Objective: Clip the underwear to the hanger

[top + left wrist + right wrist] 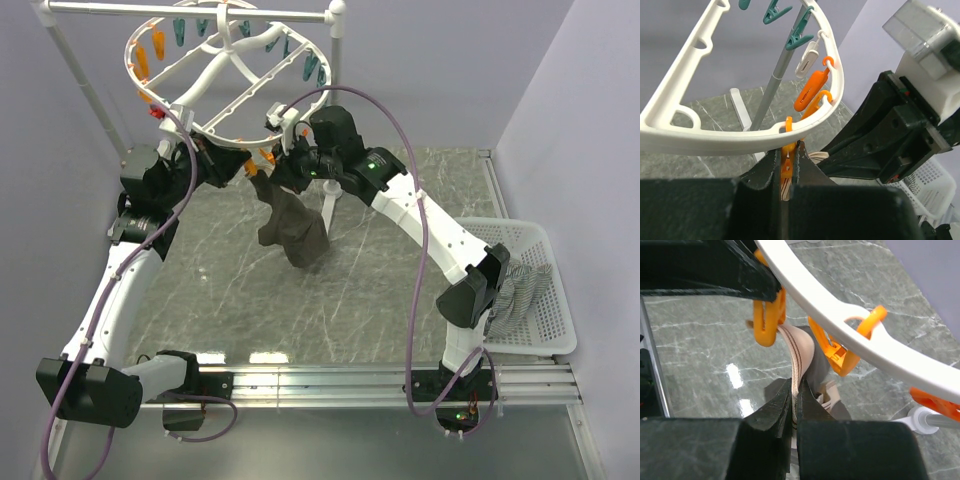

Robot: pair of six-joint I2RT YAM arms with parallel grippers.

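Right wrist view: your right gripper (794, 392) pinches the underwear (800, 352) by its waistband at frame centre, just under the orange clothespin (767, 322). Your left gripper (786, 157) squeezes that clothespin beneath the hanger (715, 140), probably to open it.

Overhead view looks down from behind; both wrist views closely share the hanger (715, 141).
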